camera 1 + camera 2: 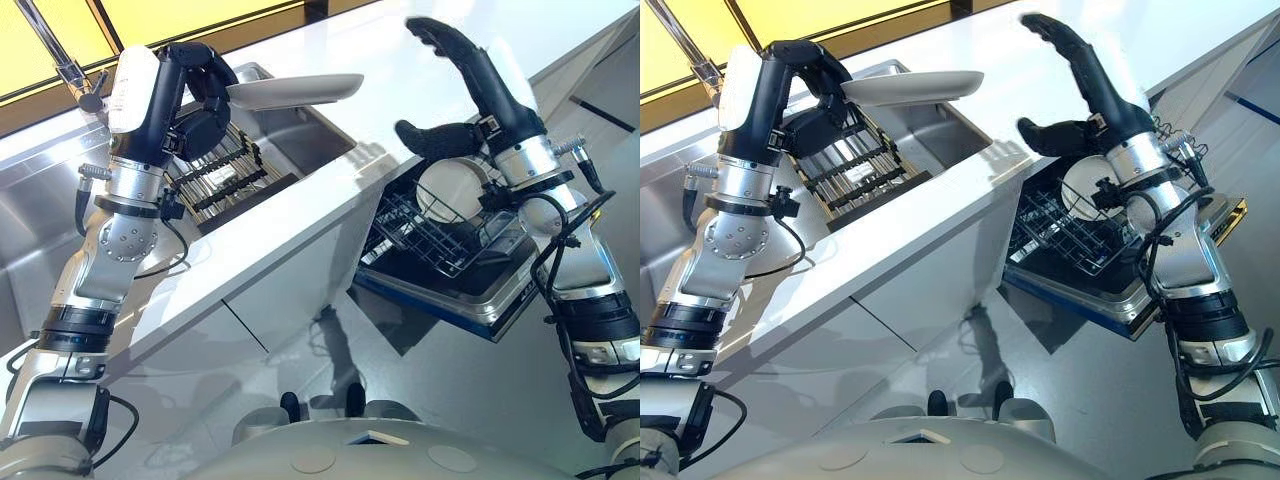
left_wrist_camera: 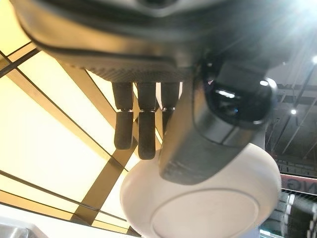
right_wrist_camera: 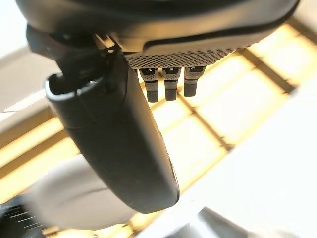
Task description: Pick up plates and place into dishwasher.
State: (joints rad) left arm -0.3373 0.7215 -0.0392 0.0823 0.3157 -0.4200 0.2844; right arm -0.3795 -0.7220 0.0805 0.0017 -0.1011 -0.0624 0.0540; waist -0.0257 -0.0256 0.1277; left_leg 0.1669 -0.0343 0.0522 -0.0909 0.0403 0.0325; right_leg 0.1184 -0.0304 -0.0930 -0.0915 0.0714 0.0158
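White plate [image 1: 295,91] pinched by left hand [image 1: 195,85], held tilted above sink [image 1: 300,130] | right hand [image 1: 465,85] spread, empty, raised above dishwasher rack [image 1: 430,235] | another plate [image 1: 450,190] upright in rack
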